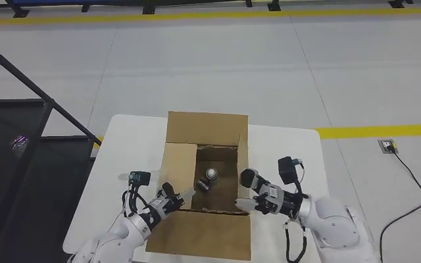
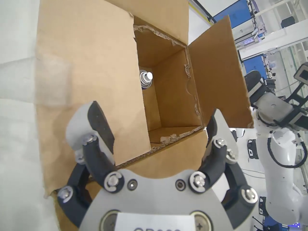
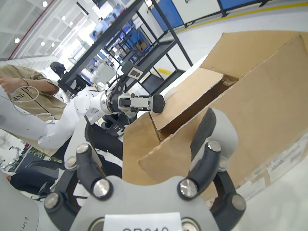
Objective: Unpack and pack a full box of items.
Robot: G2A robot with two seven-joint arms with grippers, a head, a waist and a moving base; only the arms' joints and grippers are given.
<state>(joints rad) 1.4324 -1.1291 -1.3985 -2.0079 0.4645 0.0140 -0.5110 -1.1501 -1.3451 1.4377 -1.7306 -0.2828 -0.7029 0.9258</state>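
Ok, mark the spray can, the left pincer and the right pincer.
spray can [image 2: 147,76], left wrist view, on its white nozzle top.
left pincer [image 2: 156,108], left wrist view, midway between its open fingertips.
right pincer [image 3: 148,121], right wrist view, midway between its open fingertips.

- Glossy white rounded arm shells [image 1: 332,223] with black looping cables [image 1: 288,240].
- Left gripper [image 2: 156,111], right gripper [image 3: 148,123]: grey plates [image 2: 154,193], silver screws [image 2: 113,181], black linkages [image 2: 96,159], dark rubber pads [image 2: 99,121].
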